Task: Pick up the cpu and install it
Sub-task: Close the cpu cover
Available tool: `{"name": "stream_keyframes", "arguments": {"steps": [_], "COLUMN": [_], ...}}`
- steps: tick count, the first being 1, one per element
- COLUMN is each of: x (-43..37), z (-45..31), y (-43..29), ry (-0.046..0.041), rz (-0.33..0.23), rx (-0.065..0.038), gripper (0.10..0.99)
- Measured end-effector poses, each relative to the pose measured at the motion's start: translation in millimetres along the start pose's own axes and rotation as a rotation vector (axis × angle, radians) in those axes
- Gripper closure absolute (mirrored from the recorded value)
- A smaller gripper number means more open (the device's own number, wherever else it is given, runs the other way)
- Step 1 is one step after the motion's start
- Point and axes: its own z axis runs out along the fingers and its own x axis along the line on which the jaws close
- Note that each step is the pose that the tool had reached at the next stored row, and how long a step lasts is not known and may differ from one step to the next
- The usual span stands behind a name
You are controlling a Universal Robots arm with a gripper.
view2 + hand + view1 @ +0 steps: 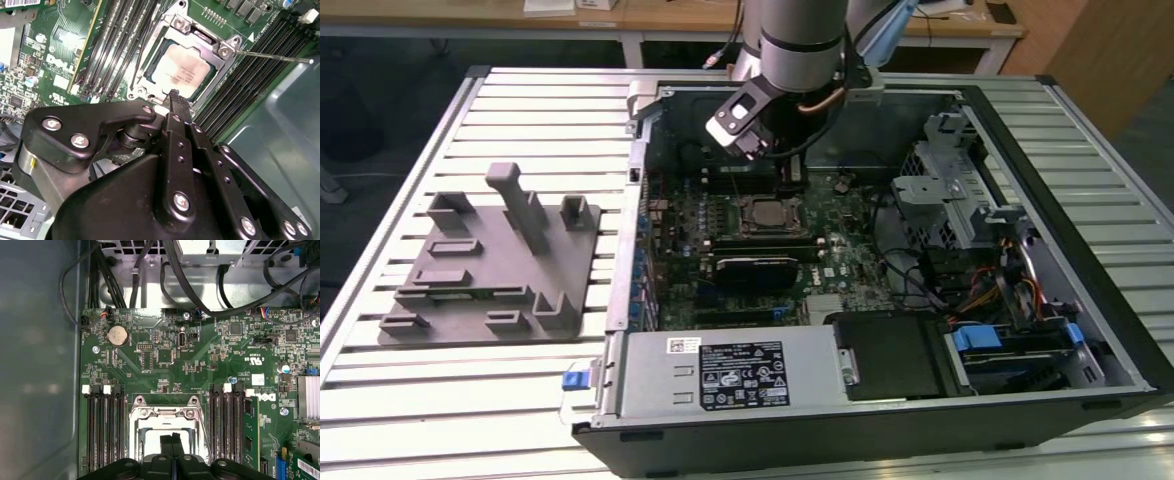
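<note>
Cpu [182, 75] sits in its socket [220, 52]; my gripper [175, 95] hovers above, pinched together, empty. I'd move strictly vertically.

Silvery cpu [183, 74], green motherboard [200, 360]

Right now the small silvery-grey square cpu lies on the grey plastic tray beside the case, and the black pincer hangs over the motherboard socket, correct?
Not on the grey plastic tray: the second wrist view shows the small silvery-grey square cpu lying in the motherboard socket. The black pincer does hang over that socket.
</note>
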Motion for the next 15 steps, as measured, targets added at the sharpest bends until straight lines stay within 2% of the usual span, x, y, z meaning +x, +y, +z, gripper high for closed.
{"name": "stream_keyframes", "arguments": {"steps": [7, 12, 15], "x": [-0.3, -0.2, -0.2], "z": [4.3, 4.4, 4.7], "y": [-7.1, -7.4, -7.5], "ry": [-0.0002, 0.0001, 0.0021], "rz": [0.000, -0.002, -0.044], "rx": [0.000, 0.000, 0.001], "gripper": [0.980, 0.980, 0.980]}}
